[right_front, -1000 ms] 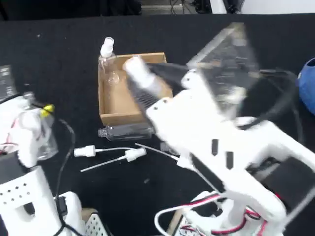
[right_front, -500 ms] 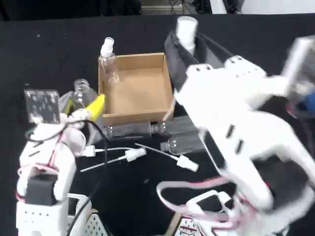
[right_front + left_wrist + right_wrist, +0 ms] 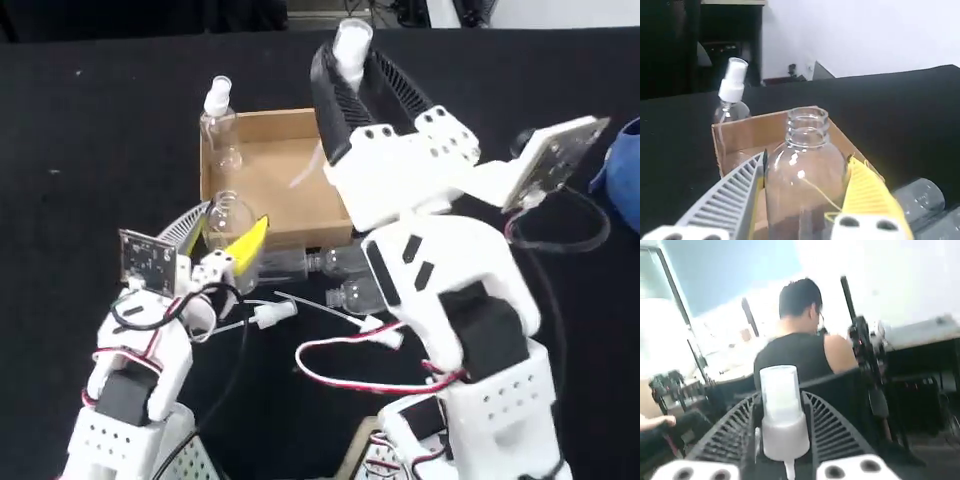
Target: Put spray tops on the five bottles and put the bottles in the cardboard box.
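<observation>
The left gripper (image 3: 231, 216), pinching an uncapped bottle (image 3: 229, 213) upright, is arriving at the 7 o'clock corner of the cardboard box (image 3: 275, 115) while the right gripper (image 3: 353, 52), clamped on a spray top (image 3: 352, 42), is swinging up at 1 o'clock, so I'd guess they are lining up for capping.

1. The black surface (image 3: 100, 120) stretches to the far edge of the high view.
2. An open cardboard box (image 3: 262, 195) sits on it near the middle.
3. A standing bottle (image 3: 217, 125), clear and fitted with a white spray top, is upright inside the box's far-left corner.
4. One lying bottle (image 3: 285, 266), clear and uncapped, rests just in front of the box's near wall, and a second lying bottle (image 3: 352, 294) rests beside it.
5. A loose spray top (image 3: 272, 315) with a thin tube lies closer to the arms, and another spray top (image 3: 385, 336) lies near it.
6. A blue object (image 3: 622, 170) sits at the right edge.
</observation>
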{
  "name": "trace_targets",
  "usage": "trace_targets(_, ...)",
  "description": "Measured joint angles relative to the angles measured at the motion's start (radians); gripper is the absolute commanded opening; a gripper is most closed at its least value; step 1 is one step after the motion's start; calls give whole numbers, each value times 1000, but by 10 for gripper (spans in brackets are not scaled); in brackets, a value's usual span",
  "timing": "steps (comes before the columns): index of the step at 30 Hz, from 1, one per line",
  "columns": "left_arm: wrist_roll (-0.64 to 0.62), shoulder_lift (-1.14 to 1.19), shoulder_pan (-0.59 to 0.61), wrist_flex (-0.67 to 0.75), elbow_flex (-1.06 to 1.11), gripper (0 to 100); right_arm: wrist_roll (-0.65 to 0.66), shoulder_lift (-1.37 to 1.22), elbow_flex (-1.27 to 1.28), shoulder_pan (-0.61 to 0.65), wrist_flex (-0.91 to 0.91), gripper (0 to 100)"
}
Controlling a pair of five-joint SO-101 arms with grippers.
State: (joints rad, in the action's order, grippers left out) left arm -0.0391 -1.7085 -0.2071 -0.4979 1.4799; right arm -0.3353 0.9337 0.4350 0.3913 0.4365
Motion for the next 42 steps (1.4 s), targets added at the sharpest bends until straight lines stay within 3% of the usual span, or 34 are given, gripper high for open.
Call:
trace_targets(9,0,-103,2,15,115,30,35,0,38,153,-29,11)
trace_targets(15,0,-103,2,169,189,30,127,-2,60,229,-101,11)
trace_targets(21,0,-104,-3,302,195,30,137,-106,63,238,-167,11)
trace_targets(42,0,-104,-6,315,195,30,140,-161,74,236,-238,11)
